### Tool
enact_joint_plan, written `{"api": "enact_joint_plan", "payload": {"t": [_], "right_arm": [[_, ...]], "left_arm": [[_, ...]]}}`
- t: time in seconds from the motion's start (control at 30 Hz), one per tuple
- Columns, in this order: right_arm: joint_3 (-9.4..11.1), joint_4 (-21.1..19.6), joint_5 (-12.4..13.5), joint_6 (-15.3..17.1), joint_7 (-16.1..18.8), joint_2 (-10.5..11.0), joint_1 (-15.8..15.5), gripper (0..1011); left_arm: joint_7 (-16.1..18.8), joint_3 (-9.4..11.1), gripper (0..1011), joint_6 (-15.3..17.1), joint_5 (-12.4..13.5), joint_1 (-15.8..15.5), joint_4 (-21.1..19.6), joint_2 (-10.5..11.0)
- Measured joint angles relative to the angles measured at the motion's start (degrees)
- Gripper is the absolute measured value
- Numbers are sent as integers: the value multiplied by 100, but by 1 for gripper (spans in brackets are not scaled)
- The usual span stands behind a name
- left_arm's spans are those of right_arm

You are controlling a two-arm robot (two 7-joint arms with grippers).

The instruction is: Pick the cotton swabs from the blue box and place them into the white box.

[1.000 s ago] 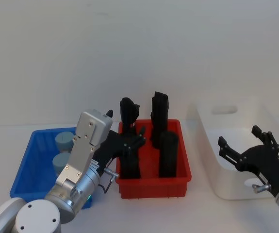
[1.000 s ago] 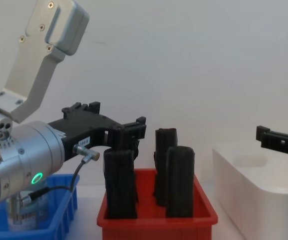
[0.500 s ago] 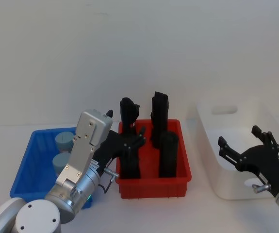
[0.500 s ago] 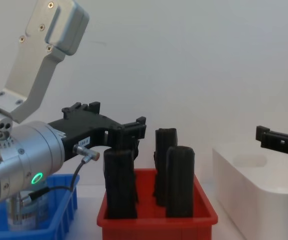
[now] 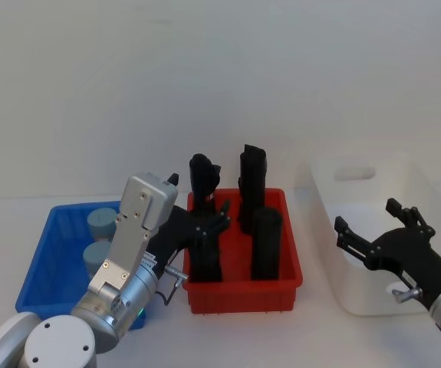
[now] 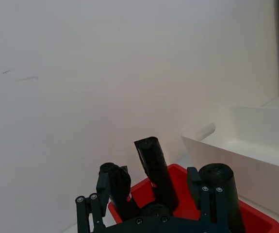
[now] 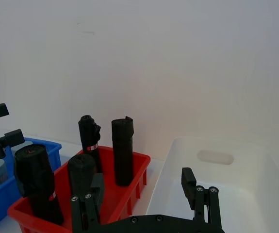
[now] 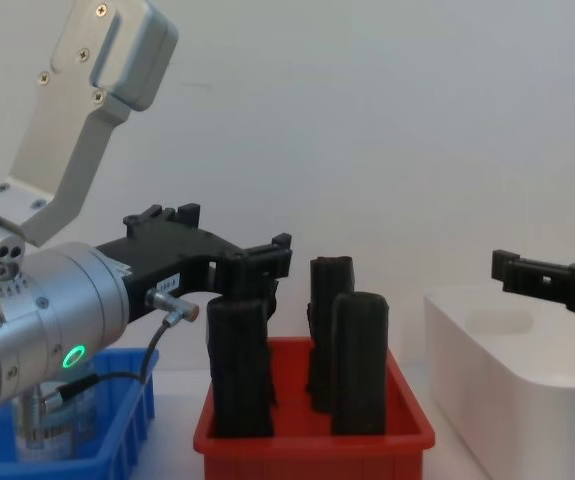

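While both claws hang wide open and hold nothing, no tub has been picked up yet.

Two cotton swabs (image 5: 101, 222) tubs sit in the blue box (image 5: 47, 264), on the robot's left. The left gripper (image 5: 214, 218) hangs by the black rolls (image 5: 266, 241) in the red bin (image 5: 243, 297). The right gripper (image 5: 367, 217) hangs over the white box (image 5: 358, 175). I think the left one should go next: across to the blue box, down, then shut on a tub. The left arm (image 5: 132, 253) hides part of the blue box, so more tubs could be there.
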Motion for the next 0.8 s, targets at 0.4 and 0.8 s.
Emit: {"api": "enact_joint_plan", "payload": {"t": [0.4, 0.8], "right_arm": [[132, -121, 377, 558, 115, 79, 84, 1001], [197, -215, 647, 1095, 201, 111, 172, 1002]], "left_arm": [[0, 0, 1004, 0, 0, 0, 0, 0], [0, 0, 1004, 0, 0, 0, 0, 0]]}}
